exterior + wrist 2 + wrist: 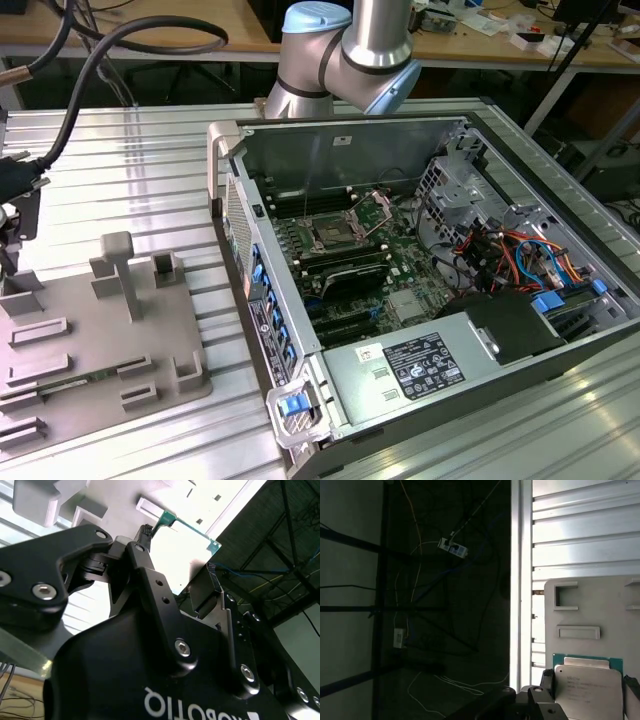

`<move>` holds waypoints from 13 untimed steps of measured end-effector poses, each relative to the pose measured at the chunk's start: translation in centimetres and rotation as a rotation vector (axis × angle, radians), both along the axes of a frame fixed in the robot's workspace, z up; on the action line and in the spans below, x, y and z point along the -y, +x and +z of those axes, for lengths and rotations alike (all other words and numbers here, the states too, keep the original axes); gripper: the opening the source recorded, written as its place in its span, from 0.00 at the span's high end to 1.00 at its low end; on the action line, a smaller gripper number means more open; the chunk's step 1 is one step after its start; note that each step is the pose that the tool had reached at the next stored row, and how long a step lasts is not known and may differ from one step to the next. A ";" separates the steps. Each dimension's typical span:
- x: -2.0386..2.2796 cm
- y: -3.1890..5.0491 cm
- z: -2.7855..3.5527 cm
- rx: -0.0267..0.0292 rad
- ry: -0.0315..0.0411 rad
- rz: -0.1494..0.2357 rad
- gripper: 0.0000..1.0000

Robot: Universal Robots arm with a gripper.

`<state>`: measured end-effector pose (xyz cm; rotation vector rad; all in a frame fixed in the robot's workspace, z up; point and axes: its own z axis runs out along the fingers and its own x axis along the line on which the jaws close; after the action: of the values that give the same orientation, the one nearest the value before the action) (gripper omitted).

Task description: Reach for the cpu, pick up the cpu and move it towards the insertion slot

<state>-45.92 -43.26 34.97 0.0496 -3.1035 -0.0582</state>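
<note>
The cpu (587,687), a silvery square chip with a thin green rim, lies between my gripper's (588,685) black fingers (547,682), which press on two opposite edges. In the second wrist view the cpu (187,550) shows bright against the grey fixture tray (115,500), with my gripper (175,562) shut on it. The cpu does not rest on the tray (585,610) but hangs well above it. The arm's tool end (14,200) is over the tray's (100,340) end at the exterior view's left. The insertion slot (335,236) sits on the green motherboard, far off to the exterior view's right.
The open computer case (240,230) lies beside the tray, its side panel off. The power supply (420,365), drive cage and coloured cables (510,255) crowd the case. The ribbed aluminium table's edge (520,580) runs close beside the tray. The arm's base (340,60) is behind the case.
</note>
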 end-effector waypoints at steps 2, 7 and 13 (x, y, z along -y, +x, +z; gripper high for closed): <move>0.00 0.00 0.23 0.0001 0.0001 0.000 0.45; 0.00 0.00 0.56 0.0000 0.0001 0.000 0.45; 0.00 0.00 1.13 -0.0001 0.0000 0.000 0.45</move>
<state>-45.92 -43.25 36.10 0.0496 -3.1034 -0.0583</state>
